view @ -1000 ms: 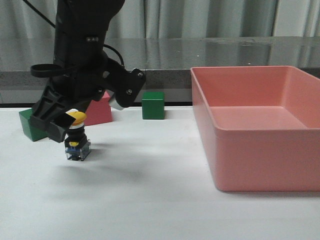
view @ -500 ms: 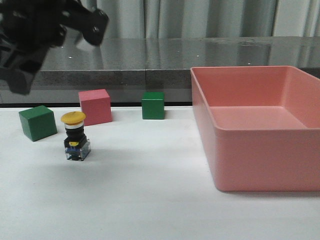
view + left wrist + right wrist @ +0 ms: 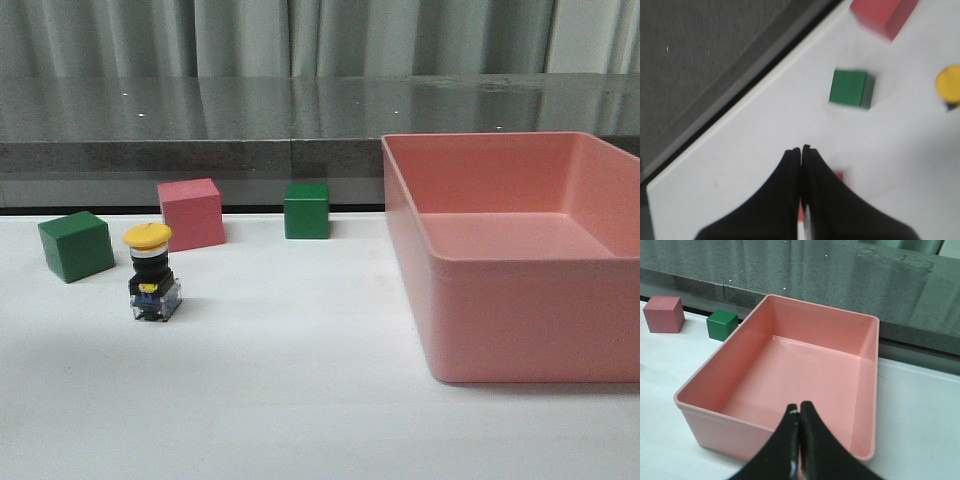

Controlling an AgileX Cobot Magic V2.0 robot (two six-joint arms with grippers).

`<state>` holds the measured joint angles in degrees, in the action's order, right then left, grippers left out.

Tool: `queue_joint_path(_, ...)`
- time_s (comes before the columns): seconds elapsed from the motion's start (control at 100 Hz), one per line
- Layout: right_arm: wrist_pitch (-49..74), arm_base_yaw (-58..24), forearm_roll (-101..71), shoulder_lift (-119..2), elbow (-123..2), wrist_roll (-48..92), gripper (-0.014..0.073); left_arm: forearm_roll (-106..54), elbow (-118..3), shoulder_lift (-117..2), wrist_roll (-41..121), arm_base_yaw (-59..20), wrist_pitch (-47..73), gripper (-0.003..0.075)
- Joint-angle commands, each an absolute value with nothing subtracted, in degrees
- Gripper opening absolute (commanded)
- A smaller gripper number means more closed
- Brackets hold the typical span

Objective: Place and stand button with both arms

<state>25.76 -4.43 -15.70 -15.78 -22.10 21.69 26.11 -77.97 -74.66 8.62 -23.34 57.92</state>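
Note:
The button [image 3: 152,275] stands upright on the white table, yellow cap on top, black body and clear base below. Nothing touches it. Its yellow cap shows at the edge of the left wrist view [image 3: 949,84]. My left gripper [image 3: 801,149] is shut and empty, high over the table's left part near its edge, well away from the button. My right gripper [image 3: 799,407] is shut and empty, above the pink bin. Neither gripper shows in the front view.
A large pink bin [image 3: 440,300] fills the right side; it also shows in the right wrist view [image 3: 695,412]. A green cube [image 3: 75,245], a pink cube [image 3: 190,213] and another green cube [image 3: 306,210] stand behind the button. A dark ledge runs along the back.
My left gripper let go of the button, rose up and to the left, and left the front view. The button stays standing in the same spot.

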Motion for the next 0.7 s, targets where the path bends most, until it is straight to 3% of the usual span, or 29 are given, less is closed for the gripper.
queue_joint_path(0.0, 21.80, -4.41, -15.67, -16.15, -23.62, 21.72, -0.0062, 21.42, -75.28, -67.55, 7.37, -23.17, 48.44, -0.0020)
queue_joint_path(0.45, 21.80, -4.41, -15.67, -16.15, -23.62, 21.72, -0.0062, 8.26, -36.70, -39.44, 6.75, -23.17, 22.88, -0.0020)
queue_joint_path(0.69, 21.80, -4.41, -15.67, -16.15, -23.62, 21.72, -0.0062, 8.59, -27.39, -31.37, 6.75, -23.17, 19.24, -0.0020)
